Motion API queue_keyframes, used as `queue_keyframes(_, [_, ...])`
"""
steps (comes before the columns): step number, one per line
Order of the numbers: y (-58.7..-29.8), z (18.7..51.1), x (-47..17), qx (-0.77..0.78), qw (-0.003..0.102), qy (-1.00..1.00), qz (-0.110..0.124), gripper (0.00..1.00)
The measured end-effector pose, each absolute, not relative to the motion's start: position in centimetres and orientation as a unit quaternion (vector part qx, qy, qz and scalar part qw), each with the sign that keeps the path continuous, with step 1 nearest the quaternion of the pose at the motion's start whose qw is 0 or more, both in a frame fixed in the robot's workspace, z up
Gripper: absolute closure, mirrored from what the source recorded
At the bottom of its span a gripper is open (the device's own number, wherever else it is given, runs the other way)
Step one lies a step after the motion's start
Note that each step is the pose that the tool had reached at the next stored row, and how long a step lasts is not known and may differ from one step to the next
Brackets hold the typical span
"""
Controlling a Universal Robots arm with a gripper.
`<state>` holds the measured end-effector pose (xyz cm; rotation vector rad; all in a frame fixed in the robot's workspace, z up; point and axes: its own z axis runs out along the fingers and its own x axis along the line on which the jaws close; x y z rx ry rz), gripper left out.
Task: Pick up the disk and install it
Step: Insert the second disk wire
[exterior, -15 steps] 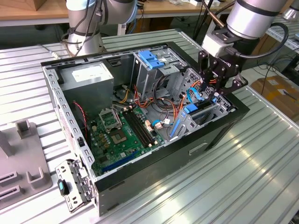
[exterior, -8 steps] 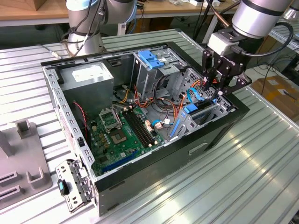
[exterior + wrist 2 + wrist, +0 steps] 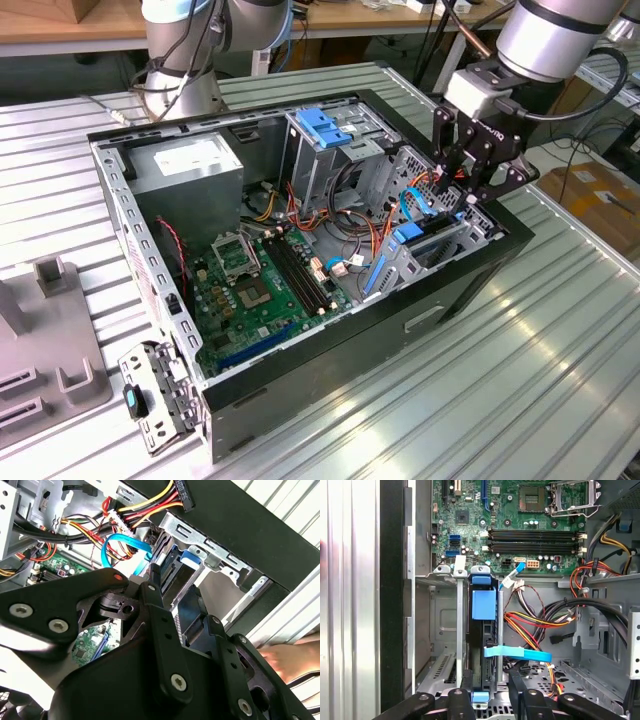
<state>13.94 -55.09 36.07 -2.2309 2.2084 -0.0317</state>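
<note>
Blue-railed disk (image 3: 483, 645) sits upright in the drive cage (image 3: 440, 245) at the case (image 3: 300, 380) front corner. Gripper (image 3: 478, 192) right above it, jaws spread either side, not clamping anything. Motherboard (image 3: 520, 525) nearby.

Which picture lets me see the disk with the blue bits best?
The first wrist view: the disk stands edge-on in its metal bay. The exterior view shows its blue rails below the gripper; the second wrist view, a blue corner.

My arm (image 3: 545, 35) is a silver-grey tube ending in a pale grey wrist block, with a black cable looping beside it. My pincer (image 3: 478, 165) is matte black linkage bars, and I see silver screw heads on them in the second wrist view.
</note>
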Motion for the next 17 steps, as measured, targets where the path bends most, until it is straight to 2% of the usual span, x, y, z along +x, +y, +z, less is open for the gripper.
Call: queue_keyframes(17, [-55.08, 36.65, 13.94, -0.714, 0.001, 0.701, -0.01, 0.58])
